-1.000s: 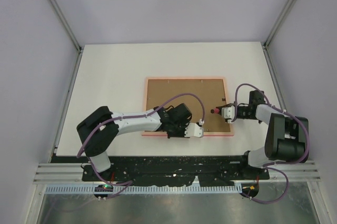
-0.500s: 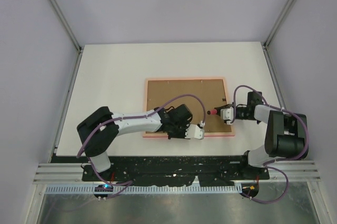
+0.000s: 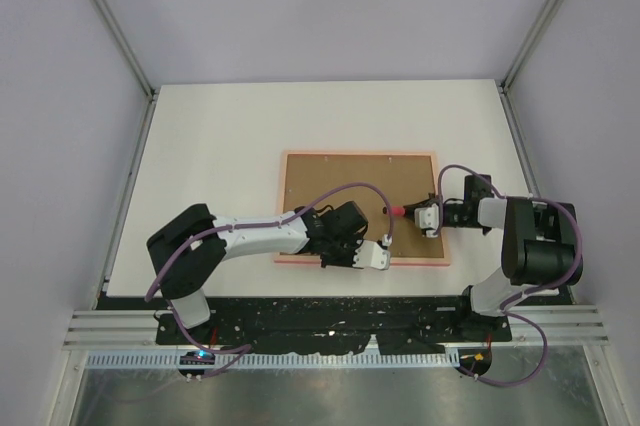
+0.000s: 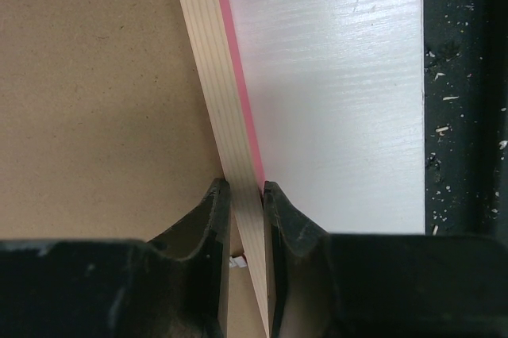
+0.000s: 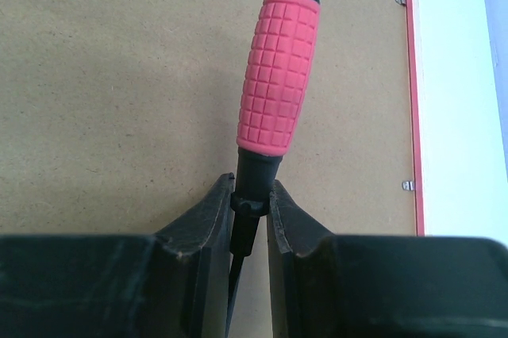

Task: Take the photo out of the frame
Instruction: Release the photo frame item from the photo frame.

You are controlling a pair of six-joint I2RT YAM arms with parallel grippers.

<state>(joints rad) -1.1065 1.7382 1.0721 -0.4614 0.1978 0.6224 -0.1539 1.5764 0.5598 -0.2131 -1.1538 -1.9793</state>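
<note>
From above, the frame (image 3: 360, 155) lies face down, backing board (image 3: 340, 186) up, the photo hidden beneath. Left wrist: the left gripper (image 4: 246, 187) pinches the frame's near rim. Right wrist: the right gripper (image 5: 252, 187) clamps a pink-handled tool (image 5: 278, 76); freeing the backing seems in hand, so next it must lever the clips (image 5: 408, 186)

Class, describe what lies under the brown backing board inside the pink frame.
Only the backing board shows, filling the frame; whatever lies beneath is covered, and no photo is visible.

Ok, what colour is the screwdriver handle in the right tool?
The screwdriver handle is pink, grid-textured, black-capped; clearest in right wrist view.
</note>
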